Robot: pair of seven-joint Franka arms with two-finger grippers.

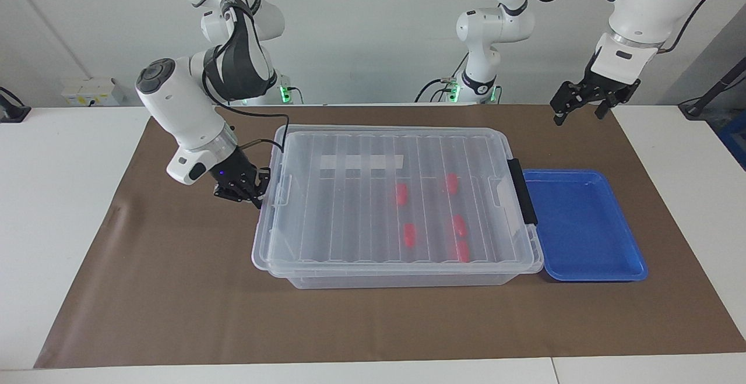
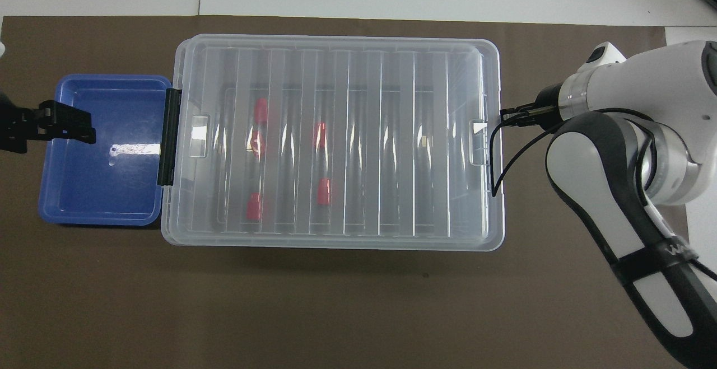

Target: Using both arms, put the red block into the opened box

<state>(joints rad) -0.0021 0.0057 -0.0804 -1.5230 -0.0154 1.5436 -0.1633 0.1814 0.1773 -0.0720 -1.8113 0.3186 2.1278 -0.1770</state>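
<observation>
The clear box [image 1: 396,279] stands mid-table with its ribbed see-through lid [image 1: 361,197] lying flat on top. Several red blocks [image 1: 401,194] lie inside it and show through the lid [image 2: 358,134], among them one red block [image 2: 323,191] nearer the robots. My right gripper [image 1: 256,194] is shut, low at the lid's end toward the right arm's end of the table, and its tips [image 2: 507,117] meet the lid's edge. My left gripper [image 1: 579,117] hangs open, high over the blue tray, holding nothing.
A shallow blue tray [image 1: 583,273] sits against the box's end that carries the black handle bar [image 1: 523,192], toward the left arm's end. In the overhead view the left gripper [image 2: 84,128] overlaps the tray [image 2: 101,218]. A brown mat [image 1: 175,291] covers the table.
</observation>
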